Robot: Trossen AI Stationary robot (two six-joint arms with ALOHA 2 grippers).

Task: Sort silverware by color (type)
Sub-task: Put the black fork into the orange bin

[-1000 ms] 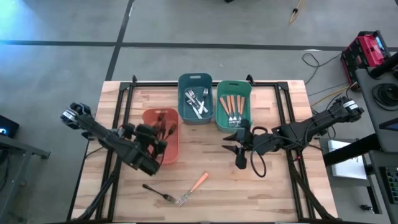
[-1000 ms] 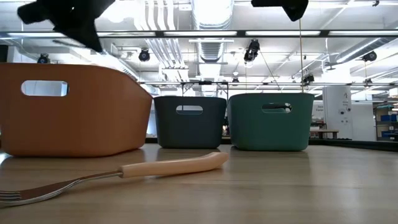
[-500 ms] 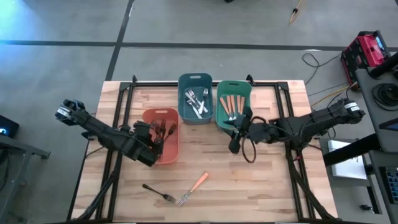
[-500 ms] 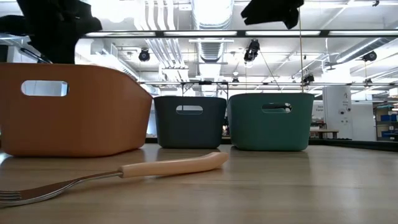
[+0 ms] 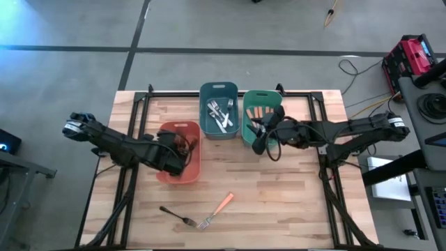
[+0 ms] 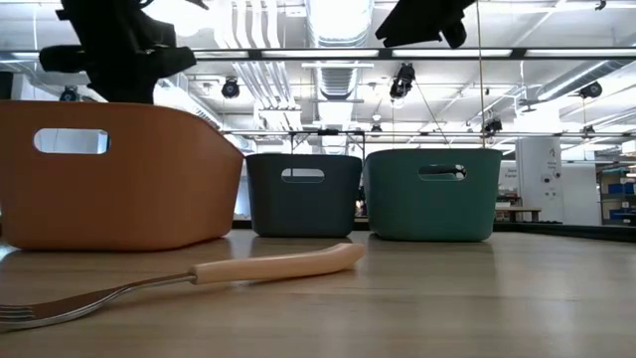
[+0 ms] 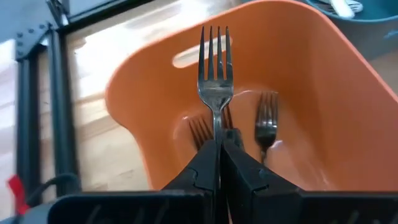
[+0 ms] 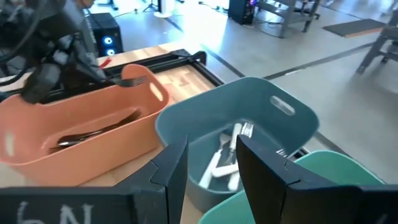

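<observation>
My left gripper [image 5: 178, 145] hangs over the salmon bin [image 5: 182, 171], shut on a dark fork [image 7: 215, 68]; three more dark forks [image 7: 266, 124] lie in the bin. My right gripper [image 8: 211, 168] stands open with nothing between its fingers, above the near left corner of the green bin [image 5: 265, 104], beside the blue bin [image 5: 218, 90]. The green bin holds orange-handled pieces [image 5: 259, 112] and the blue bin holds shiny silver ones [image 5: 220, 115]. An orange-handled fork [image 5: 216, 211] and a dark fork [image 5: 176, 215] lie flat on the table near its front edge. My left gripper pinches the dark fork's handle [image 7: 217, 127] between its two fingers. The fork runs on along the fingers and sticks out past their tips, tines [image 7: 215, 40] away from the gripper. The fingers slant downward over the bin. The fork is lifted clear above the bin's inside.
The three bins stand side by side at the table's far middle. Bare wood lies around the two loose forks and at the near right. Black frame rails [image 5: 136, 111] run along the table's left and right sides.
My left gripper has carried the dark fork a little lower over the salmon bin, turning as it went. My right gripper has swung toward the far edge and a little left, from the bare table to the green bin's near corner, staying open.
</observation>
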